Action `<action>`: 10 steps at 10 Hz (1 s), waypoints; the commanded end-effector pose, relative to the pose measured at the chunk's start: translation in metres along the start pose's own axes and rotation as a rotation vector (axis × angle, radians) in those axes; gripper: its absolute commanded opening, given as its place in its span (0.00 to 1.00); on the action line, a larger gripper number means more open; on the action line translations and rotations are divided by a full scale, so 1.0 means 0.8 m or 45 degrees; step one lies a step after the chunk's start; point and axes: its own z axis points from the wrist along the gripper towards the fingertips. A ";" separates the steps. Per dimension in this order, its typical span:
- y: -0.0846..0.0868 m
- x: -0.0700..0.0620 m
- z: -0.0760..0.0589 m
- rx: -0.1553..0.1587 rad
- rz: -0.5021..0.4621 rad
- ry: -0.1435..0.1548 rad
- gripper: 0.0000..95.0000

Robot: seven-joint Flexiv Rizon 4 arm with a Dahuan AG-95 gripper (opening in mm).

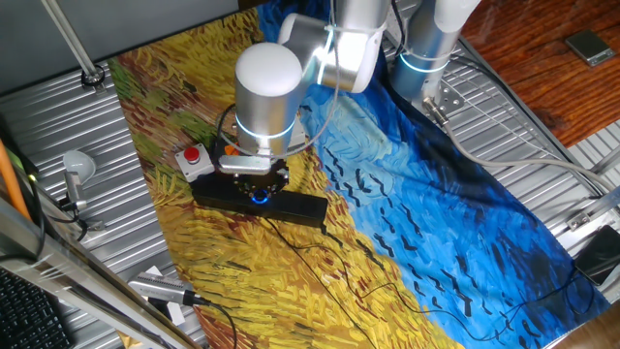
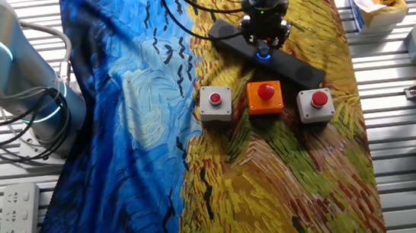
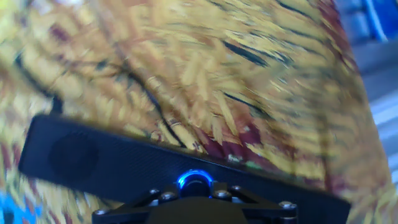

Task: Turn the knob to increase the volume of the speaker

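One tool [image 3: 195, 198] (closed), gripping knob [image 3: 194, 181]

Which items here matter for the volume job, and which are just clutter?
Job:
- speaker
- knob, blue-lit, at the speaker's middle
- hand, right at the knob; grip not discernible

Clutter:
- grey button box
- orange button box
- second grey button box
- power strip
- painted cloth
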 end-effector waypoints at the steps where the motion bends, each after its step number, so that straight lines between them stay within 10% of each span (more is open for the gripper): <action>1: -0.002 0.002 0.004 -0.024 0.751 -0.004 0.00; 6: -0.002 0.003 0.000 -0.075 0.945 -0.037 0.00; 7: -0.001 0.002 -0.001 -0.086 0.826 -0.052 0.40; 9: 0.000 -0.002 -0.007 -0.075 0.679 -0.052 0.80; 10: 0.001 -0.002 -0.010 -0.071 0.640 -0.050 0.80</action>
